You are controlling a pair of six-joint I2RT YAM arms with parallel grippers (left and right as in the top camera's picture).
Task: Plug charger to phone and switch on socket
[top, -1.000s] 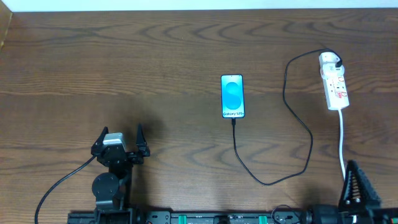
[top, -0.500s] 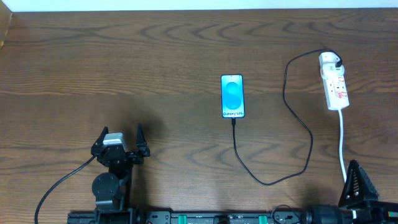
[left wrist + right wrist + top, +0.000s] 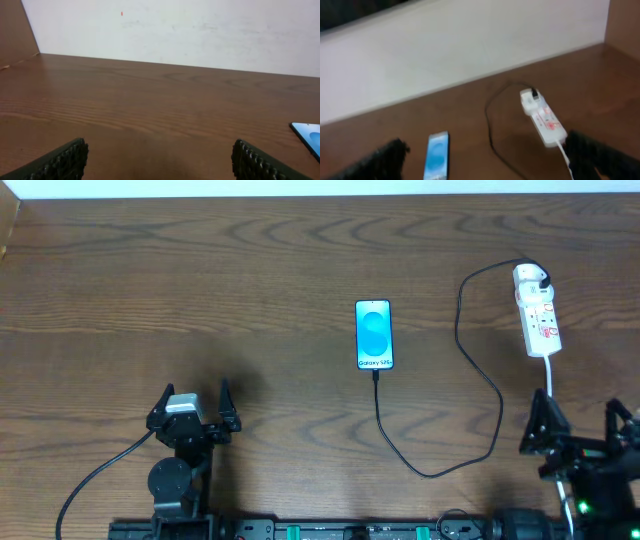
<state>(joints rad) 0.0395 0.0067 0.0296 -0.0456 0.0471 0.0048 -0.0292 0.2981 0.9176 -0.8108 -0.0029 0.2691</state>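
Right claw (image 3: 577, 427) raised, jaws wide apart (left claw (image 3: 195, 400) same).

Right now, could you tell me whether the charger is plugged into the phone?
Apparently plugged in: overhead, the tip of the charger meets the bottom edge of the phone, no gap.

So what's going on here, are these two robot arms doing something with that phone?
Neither arm is holding anything right now. The smartphone lies screen-up in the middle of the table. The black charger cable runs from the phone's bottom edge, where it looks plugged in, to the power strip. The left gripper sits open at the near left. The right gripper is open by the strip's white cord. Whether the strip is switched on can't be seen.
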